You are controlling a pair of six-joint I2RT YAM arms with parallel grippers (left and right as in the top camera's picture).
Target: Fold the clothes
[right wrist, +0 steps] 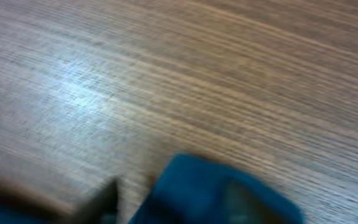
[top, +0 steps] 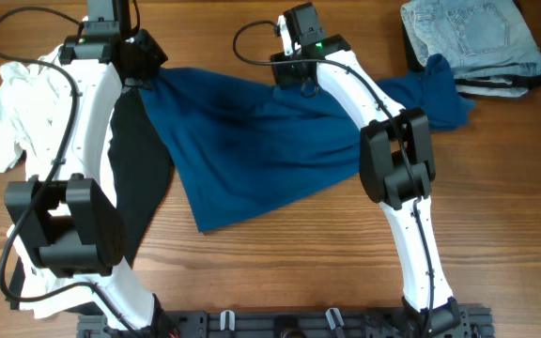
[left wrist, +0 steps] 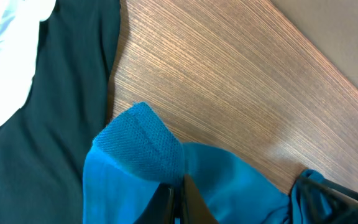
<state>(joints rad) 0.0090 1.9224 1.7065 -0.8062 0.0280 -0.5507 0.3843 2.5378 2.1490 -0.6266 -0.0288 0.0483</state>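
- A wooden table carries the work, with 2 arms reaching in from its near edge. Folded pale jeans sit at the far right corner.
- The blue shirt lies mid-table as a slanted, rumpled sheet running from far left to far right, not yet folded. 1 bunched end rests just beside the jeans.
- A white shirt lies crumpled at the left, and a black garment lies between it and the blue shirt, touching both.
- The left pincer is clenched on a ribbed hem at the blue shirt's far left corner, and the cloth puckers up from its tips.
- The right pincer sits at the shirt's far edge. Its blurred wrist view shows blue cloth at the tips, but the pincer is half open, still closing, and has not gripped yet.
- The step in hand looks like taking the far edge at 2 points.
- The next move calls for a sure right-hand grip. Both arms should then lift evenly, keeping the cloth taut while they draw it flat or over.
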